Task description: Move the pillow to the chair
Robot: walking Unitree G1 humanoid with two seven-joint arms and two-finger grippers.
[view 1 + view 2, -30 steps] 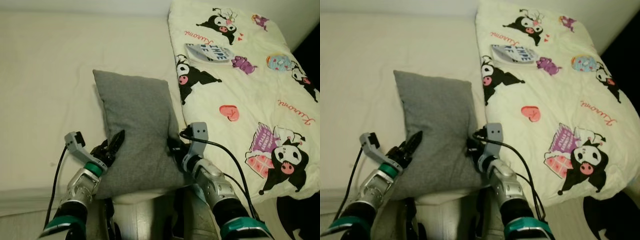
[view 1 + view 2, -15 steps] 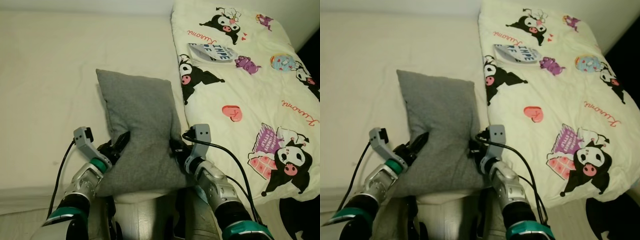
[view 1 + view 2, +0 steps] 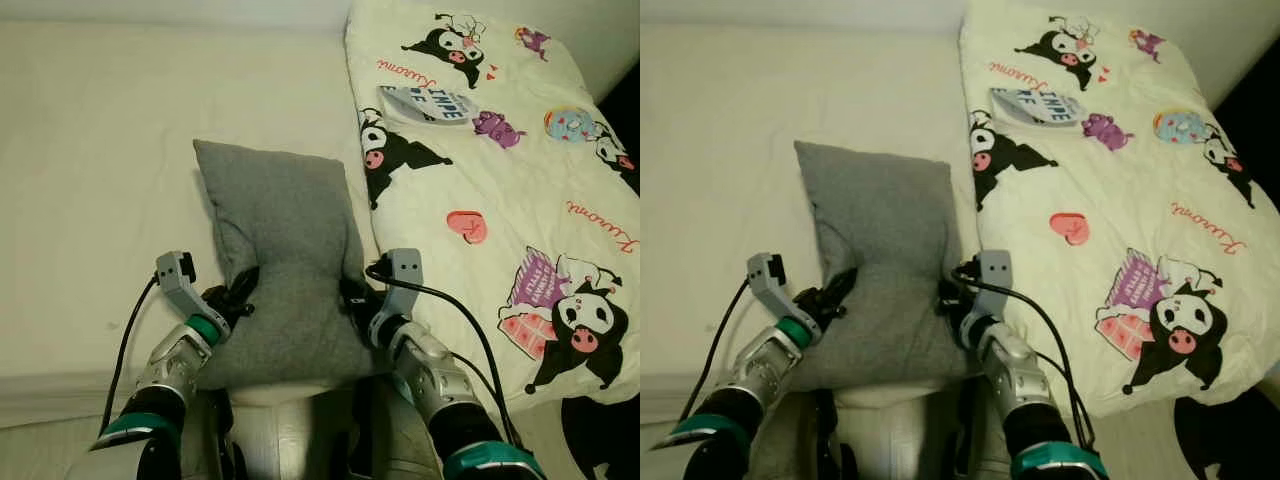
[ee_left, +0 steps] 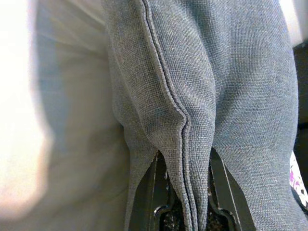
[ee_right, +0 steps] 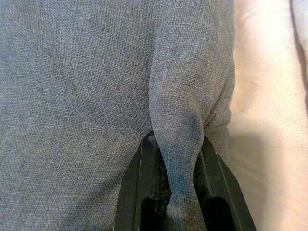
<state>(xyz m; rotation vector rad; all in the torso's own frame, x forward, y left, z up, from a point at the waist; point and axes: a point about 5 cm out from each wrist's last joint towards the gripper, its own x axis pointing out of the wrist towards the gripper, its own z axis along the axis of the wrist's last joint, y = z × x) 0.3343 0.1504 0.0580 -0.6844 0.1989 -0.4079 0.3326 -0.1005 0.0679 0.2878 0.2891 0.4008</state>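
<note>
A grey fabric pillow (image 3: 285, 260) lies on the cream bed, its near end at the bed's front edge. My left gripper (image 3: 240, 290) grips the pillow's left edge; in the left wrist view the seamed fold of the pillow (image 4: 185, 144) is pinched between the two black fingers (image 4: 149, 192). My right gripper (image 3: 352, 297) holds the pillow's right edge, and the right wrist view shows a bunch of the pillow (image 5: 180, 144) clamped between its fingers (image 5: 137, 187). Both grippers are shut on the pillow.
A pale quilt (image 3: 500, 170) printed with cartoon figures covers the bed's right half, a folded printed cloth (image 3: 428, 103) lying on it. Bare cream sheet (image 3: 100, 180) spreads to the left. Dark floor (image 3: 600, 440) lies beyond the bed's right corner.
My left gripper moved in from beside the pillow and shut on its left edge, creasing the fabric. The right gripper kept its hold. The camera shifted slightly.
</note>
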